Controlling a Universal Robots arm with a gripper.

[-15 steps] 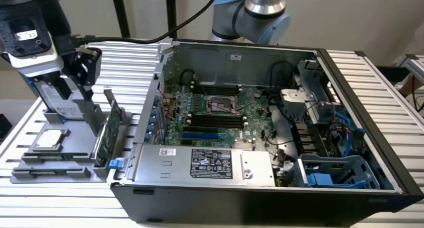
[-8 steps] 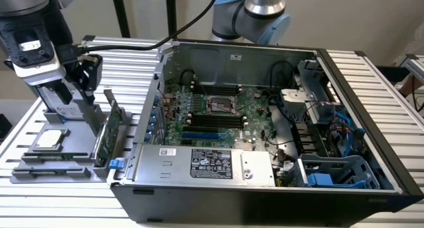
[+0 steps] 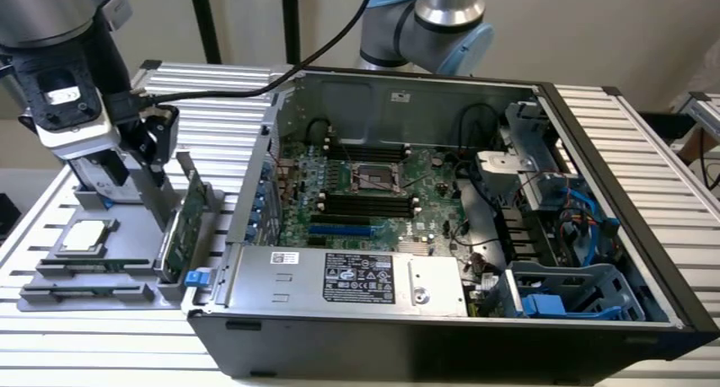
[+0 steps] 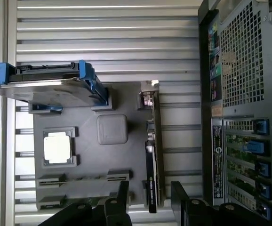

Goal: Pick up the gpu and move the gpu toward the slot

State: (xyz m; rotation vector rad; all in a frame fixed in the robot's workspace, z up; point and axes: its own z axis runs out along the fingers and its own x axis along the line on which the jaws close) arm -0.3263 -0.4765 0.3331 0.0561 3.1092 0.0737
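Pincer (image 4: 150, 200) spread wide, gripping nothing, poised right over the gpu (image 4: 152, 146). The gpu stands on edge in the grey holder (image 4: 89, 160) on the desk (image 4: 103, 37), outside the computer case (image 3: 450, 336), not yet lifted. Its long axis runs straight along the gap between the two fingers (image 4: 123, 193), one either side of its near end. The slot (image 3: 341, 232) lies inside the case, to the exterior view's right of the gpu. Count: one gpu, one blue slot, one hard drive (image 4: 46, 87), one processor chip (image 4: 57, 147), one arm.
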